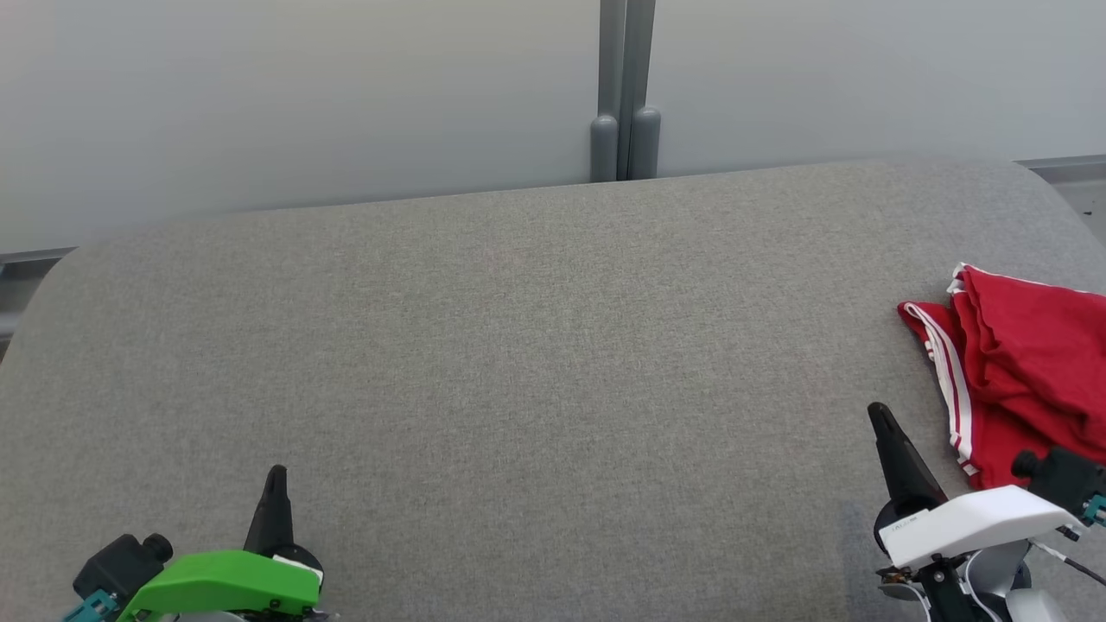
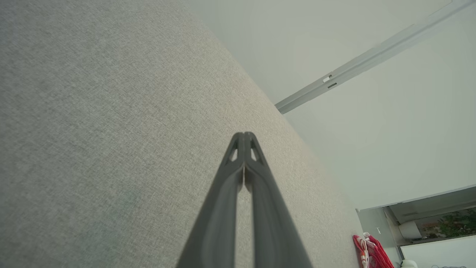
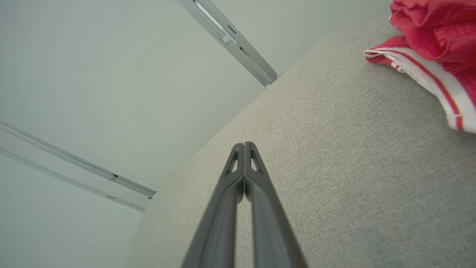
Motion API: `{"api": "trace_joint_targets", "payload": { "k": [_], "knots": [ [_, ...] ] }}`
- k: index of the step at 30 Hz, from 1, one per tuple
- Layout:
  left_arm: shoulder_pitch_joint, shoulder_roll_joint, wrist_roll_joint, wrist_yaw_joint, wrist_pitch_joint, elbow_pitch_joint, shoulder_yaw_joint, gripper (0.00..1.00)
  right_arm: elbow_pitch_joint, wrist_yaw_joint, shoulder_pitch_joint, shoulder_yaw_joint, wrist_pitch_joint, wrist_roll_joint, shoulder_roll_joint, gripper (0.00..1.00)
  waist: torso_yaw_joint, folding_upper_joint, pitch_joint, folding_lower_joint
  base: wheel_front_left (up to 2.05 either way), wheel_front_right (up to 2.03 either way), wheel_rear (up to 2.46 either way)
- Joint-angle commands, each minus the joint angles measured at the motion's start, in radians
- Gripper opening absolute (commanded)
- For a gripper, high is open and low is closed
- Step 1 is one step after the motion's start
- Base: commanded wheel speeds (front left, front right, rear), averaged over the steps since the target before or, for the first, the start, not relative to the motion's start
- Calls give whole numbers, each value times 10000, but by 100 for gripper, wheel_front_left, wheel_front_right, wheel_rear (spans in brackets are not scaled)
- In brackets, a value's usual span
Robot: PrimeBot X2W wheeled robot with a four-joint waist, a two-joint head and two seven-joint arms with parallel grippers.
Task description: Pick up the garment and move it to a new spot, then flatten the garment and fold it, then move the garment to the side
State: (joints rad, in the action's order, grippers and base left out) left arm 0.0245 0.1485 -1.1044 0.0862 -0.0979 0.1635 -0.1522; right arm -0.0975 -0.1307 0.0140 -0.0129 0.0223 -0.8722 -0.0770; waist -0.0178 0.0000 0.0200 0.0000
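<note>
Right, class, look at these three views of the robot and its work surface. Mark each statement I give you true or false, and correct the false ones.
1. The left gripper and the right gripper are both shut. True.
2. The red garment lies near the right end of the grey fabric surface. True.
3. The right gripper holds the garment. False: it is shut on nothing, and the garment lies to its right.
4. The garment is spread out flat. False: it is bunched up in folds.
5. The garment has a white striped trim. True.
</note>
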Motion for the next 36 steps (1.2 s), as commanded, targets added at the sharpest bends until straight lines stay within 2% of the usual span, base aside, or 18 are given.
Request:
{"api": "trace_joint_targets", "payload": {
  "k": [1,36],
  "knots": [
    [-327,17,-256,-131,62,-99,170,0,28,-6,-242,-34,42,-372,-87,0,3,0,-4,0,0,0,0],
    [-530,-451,-2939,-1237,884,38,1330,0,-675,-4,-705,-241,399,-4392,-185,0,80,0,-94,0,0,0,0]
  ]
}}
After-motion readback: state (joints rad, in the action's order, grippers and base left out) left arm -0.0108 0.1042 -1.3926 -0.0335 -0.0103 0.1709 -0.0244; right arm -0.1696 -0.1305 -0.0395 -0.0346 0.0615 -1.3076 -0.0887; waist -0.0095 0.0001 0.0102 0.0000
